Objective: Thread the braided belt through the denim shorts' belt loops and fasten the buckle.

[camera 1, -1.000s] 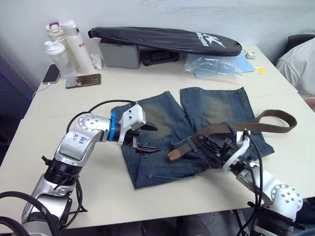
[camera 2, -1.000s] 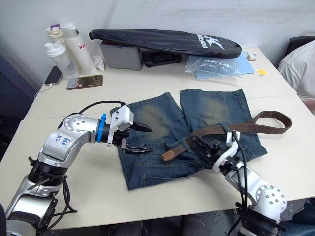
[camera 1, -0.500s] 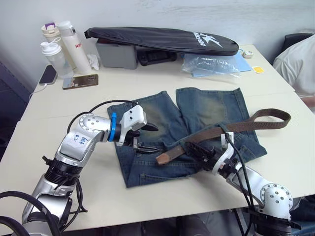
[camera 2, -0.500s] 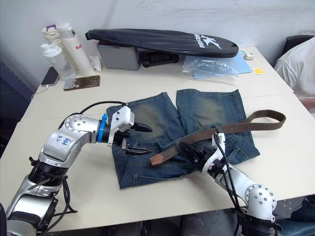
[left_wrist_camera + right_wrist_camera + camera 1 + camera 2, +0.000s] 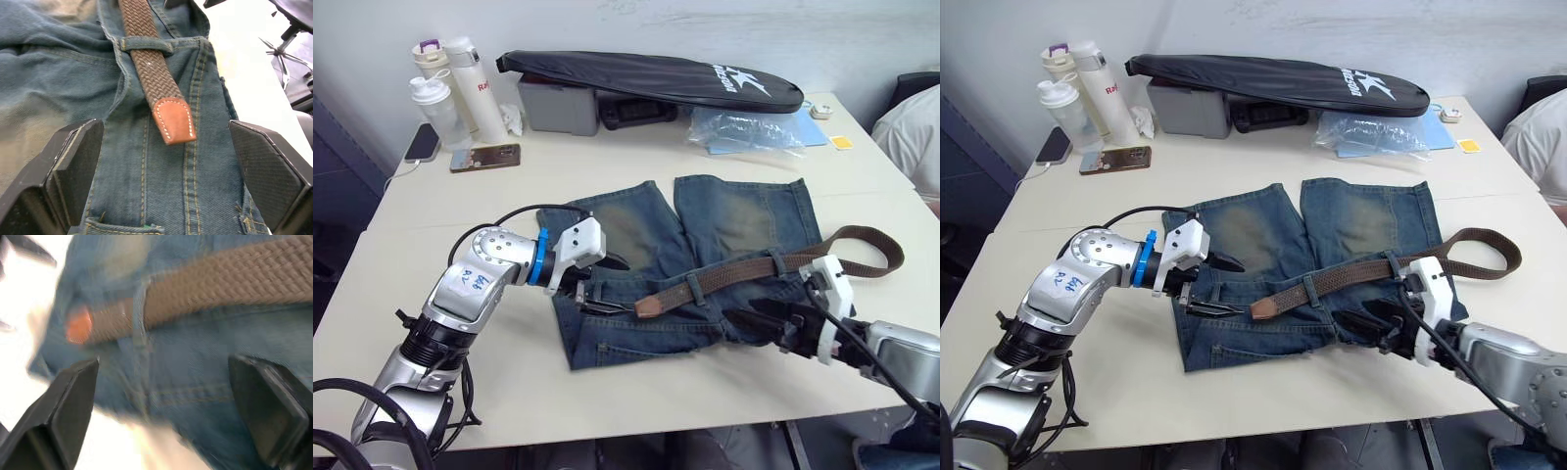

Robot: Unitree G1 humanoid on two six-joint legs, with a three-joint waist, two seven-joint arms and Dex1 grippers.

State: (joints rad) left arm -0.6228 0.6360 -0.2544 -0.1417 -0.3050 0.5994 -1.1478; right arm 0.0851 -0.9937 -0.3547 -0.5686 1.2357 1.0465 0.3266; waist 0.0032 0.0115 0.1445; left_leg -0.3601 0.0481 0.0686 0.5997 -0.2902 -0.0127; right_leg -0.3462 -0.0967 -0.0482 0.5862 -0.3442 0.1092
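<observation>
The faded denim shorts point(image 5: 724, 220) lie flat on the table, waistband toward me. The braided belt point(image 5: 744, 271) runs along the waistband and passes under two of the belt loops point(image 5: 146, 45). Its tan leather tip point(image 5: 173, 120) rests on the denim, and its far end curls in a loop point(image 5: 886, 245) off the right side of the shorts. My left gripper point(image 5: 607, 286) is open just left of the tip, which lies ahead between its fingers. My right gripper point(image 5: 756, 324) is open over the waistband near the table's front edge, just short of the belt and holding nothing. The buckle is hidden.
Along the back of the white table point(image 5: 460, 372) are a black racket bag point(image 5: 651, 76) on a grey box point(image 5: 558, 106), several bottles point(image 5: 460, 83), two phones point(image 5: 484, 157) and a clear plastic bag point(image 5: 744, 127). A person's sleeve point(image 5: 913, 127) is at the right edge.
My right gripper has opened, let go of the belt and drawn back to the right. The belt tip now lies further left, near my left gripper. The camera has shifted.
</observation>
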